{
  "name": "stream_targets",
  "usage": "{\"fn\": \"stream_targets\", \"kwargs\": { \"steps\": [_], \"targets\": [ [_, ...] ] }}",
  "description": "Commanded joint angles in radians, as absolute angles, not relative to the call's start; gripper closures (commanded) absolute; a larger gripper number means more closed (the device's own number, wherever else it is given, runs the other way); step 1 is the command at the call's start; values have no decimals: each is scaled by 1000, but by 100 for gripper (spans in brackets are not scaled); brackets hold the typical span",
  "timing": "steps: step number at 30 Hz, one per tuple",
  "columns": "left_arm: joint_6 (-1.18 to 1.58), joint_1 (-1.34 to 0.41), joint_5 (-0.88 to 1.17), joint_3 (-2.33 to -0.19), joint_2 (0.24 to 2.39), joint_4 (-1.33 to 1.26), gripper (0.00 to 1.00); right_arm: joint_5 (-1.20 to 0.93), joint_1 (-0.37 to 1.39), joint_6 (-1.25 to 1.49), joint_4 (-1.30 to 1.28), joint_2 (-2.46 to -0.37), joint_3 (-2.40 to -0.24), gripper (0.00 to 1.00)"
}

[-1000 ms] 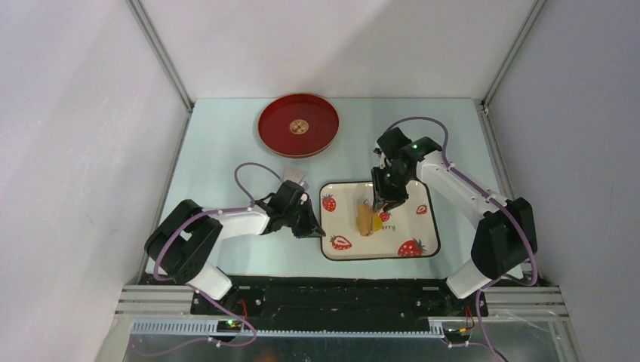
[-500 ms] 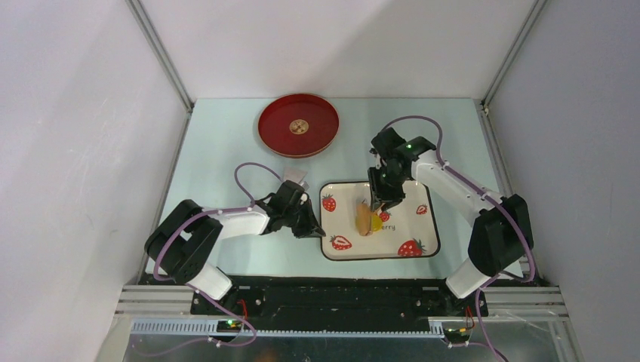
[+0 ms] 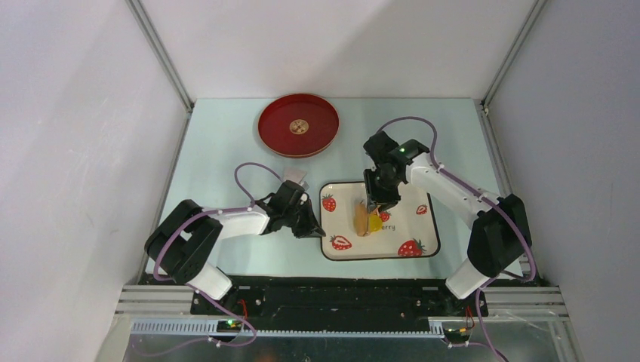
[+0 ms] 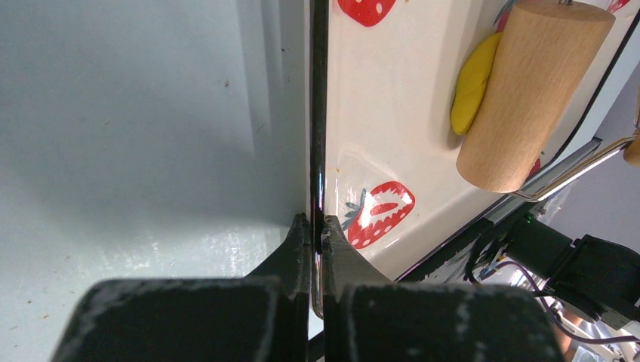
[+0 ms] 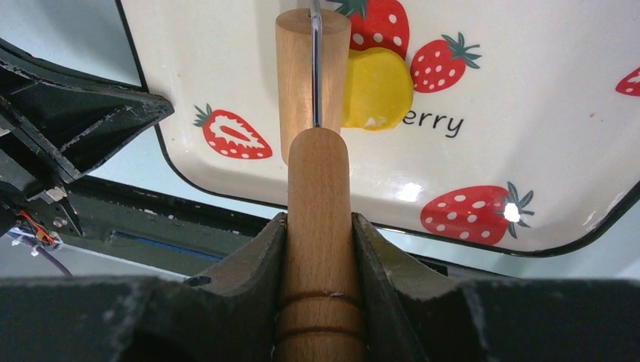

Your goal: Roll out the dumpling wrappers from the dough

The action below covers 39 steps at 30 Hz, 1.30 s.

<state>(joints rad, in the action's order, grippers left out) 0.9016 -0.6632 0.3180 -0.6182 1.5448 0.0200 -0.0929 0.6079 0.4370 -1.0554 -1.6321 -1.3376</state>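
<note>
I find the tray (image 3: 411,226) pinched at its rim by my left tool (image 4: 317,226). My right tool (image 5: 318,226) clamps the roller (image 5: 298,90), whose long axis runs straight ahead. The dough (image 5: 380,89) lies on the tray ahead of the right tool, touching the barrel's right side.

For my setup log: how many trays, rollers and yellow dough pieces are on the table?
Trays: 2, the red round tray and the strawberry tray
Rollers: 1, the wooden roller
Dough pieces: 1, the dough, lying on the strawberry tray against the roller
Total: 4
</note>
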Motion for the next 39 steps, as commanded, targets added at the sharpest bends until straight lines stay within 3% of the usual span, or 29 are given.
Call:
{"fn": "stream_targets", "kwargs": {
  "steps": [1,10,16,28,39],
  "targets": [
    [885,-675,262,-600,1587,104,100,17,630,450,-1025,-1780,-1194,100],
    [885,-674,262,-600,1586,103,100,17,687,440,-1008,-1779,-1198,100],
    [885,-675,263,-600,1587,103,100,-59,694,420,-953,-1624,-1233,100],
    [885,-675,264,-601,1588,104,100,-470,374,429,-798,-1280,-1235,100],
    [885,-676,263,-601,1588,103,100,-229,327,356,-1019,-1381,-1239,100]
  ]
}}
